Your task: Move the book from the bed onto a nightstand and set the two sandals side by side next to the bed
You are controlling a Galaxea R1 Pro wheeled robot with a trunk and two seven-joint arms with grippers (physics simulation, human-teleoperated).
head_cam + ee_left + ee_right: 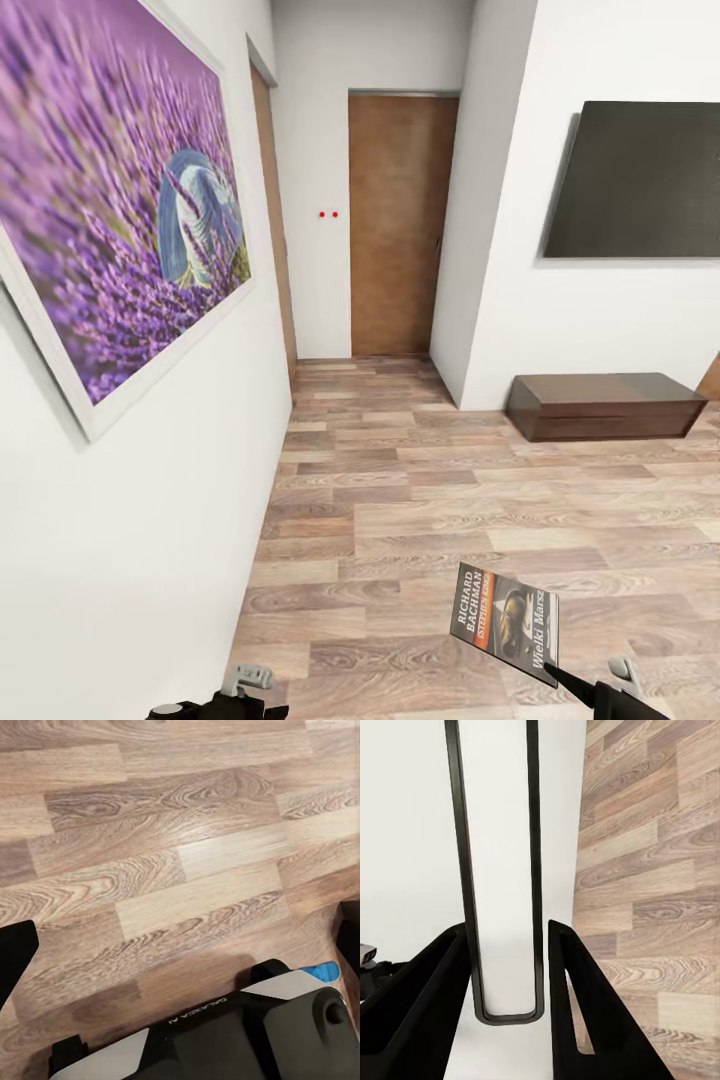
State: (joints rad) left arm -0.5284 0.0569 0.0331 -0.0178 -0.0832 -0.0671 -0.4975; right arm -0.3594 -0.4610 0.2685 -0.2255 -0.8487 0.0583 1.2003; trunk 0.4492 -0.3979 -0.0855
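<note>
- Head view, far left: large framed print of purple lavender hangs on the white wall.
- Bottom left edge: left gripper just in frame, low over the floor; its opening cannot be told from here.
- Left wrist view: one black finger at one edge of the frame, another at the opposite edge, well apart, nothing between them, so the jaws stand wide. Below lies plank floor. Robot's own white-and-black body in frame, with a small patch of bright blue beside it; too little visible to identify.
- Centre: short corridor ends in a plain brown door, closed.
- Right of centre: the book, cover facing the camera, tilted, held in the air above the floor by its lower right corner.
- Right wrist view: both black fingers pressed to the book's pale page edge, dark covers either side; narrow, clamped.
- Bottom right: right gripper.
- Far right: long low dark brown cabinet against the wall, dark flat screen mounted above.
</note>
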